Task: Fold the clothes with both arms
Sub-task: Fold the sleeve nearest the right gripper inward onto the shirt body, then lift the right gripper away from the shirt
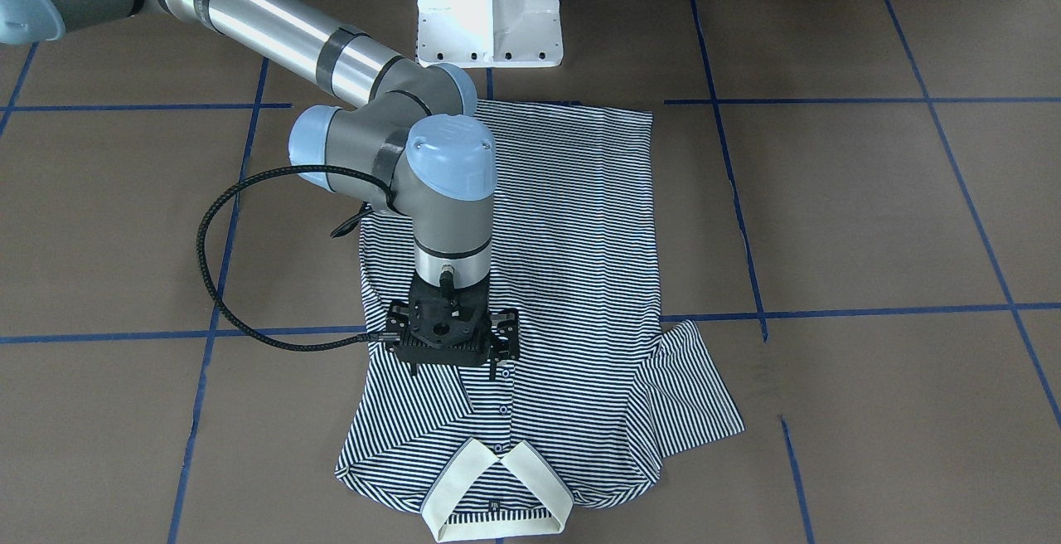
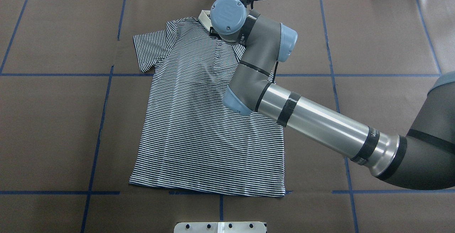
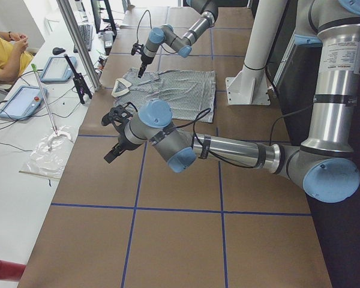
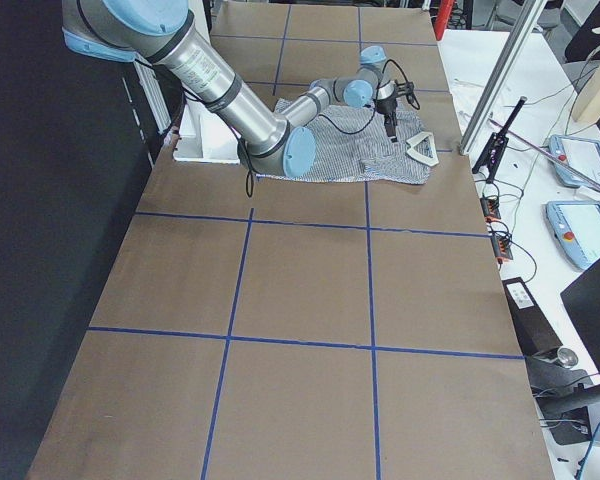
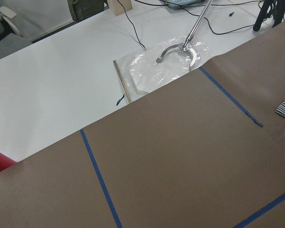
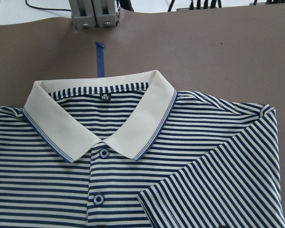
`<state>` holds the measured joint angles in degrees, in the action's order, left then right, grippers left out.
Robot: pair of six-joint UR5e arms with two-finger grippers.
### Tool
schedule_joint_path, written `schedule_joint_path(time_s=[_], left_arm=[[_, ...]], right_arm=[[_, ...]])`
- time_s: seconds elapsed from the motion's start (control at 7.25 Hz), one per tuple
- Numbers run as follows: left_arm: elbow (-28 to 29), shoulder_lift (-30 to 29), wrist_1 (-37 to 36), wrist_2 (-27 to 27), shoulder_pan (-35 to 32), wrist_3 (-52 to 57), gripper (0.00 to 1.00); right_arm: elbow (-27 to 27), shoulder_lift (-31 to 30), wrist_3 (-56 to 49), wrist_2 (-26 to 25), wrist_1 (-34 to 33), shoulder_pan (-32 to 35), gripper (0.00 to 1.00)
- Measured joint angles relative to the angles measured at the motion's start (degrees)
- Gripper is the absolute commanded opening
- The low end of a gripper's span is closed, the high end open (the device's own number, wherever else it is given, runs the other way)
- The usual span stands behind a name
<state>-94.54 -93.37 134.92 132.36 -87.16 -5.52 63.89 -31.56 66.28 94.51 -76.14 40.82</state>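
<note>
The table [image 2: 53, 119] is covered in brown paper crossed by blue tape lines [image 2: 103, 119]. Far out on my left, my left gripper [image 3: 111, 156] hangs over bare paper, well apart from the polo shirt [image 2: 199, 137]. Its jaws are wide open.

The polo shirt lies flat and front up in the middle of the table. Its cream collar [image 6: 61, 118] is at 12 o'clock, away from me, and its hem [image 2: 206, 189] is at 6 o'clock, near my white base [image 2: 220, 227]. The sleeve at 10 o'clock [image 2: 149, 48] is spread on the paper. The sleeve at 2 o'clock [image 6: 218, 180] is folded in over the chest.

My right arm [image 2: 320, 123] reaches in from 4 o'clock across the shirt. My right gripper [image 1: 454, 343] points down at a slant over the chest, just beside the button placket [image 6: 102, 175]. It is wide open and does not touch the cloth.
</note>
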Motion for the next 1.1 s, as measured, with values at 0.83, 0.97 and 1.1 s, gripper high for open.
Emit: schedule_joint_path(time_s=[0.83,0.97,1.1], left_arm=[[12.6,-15.8,1.3,-12.1,19.1,-32.5,0.64],[15.6,-19.2,1.5,-17.1,22.8,-38.0,0.64],[18.9,-22.5,1.6,-21.5,26.3,-41.5,0.64]], right_arm=[[18.7,-22.2,-26.6,26.7,0.3,21.0,1.0],[21.5,-27.9,-33.5,30.5,0.4,25.4,1.0],[22.8,-32.3,-40.1,33.5,0.5,29.3,1.0]])
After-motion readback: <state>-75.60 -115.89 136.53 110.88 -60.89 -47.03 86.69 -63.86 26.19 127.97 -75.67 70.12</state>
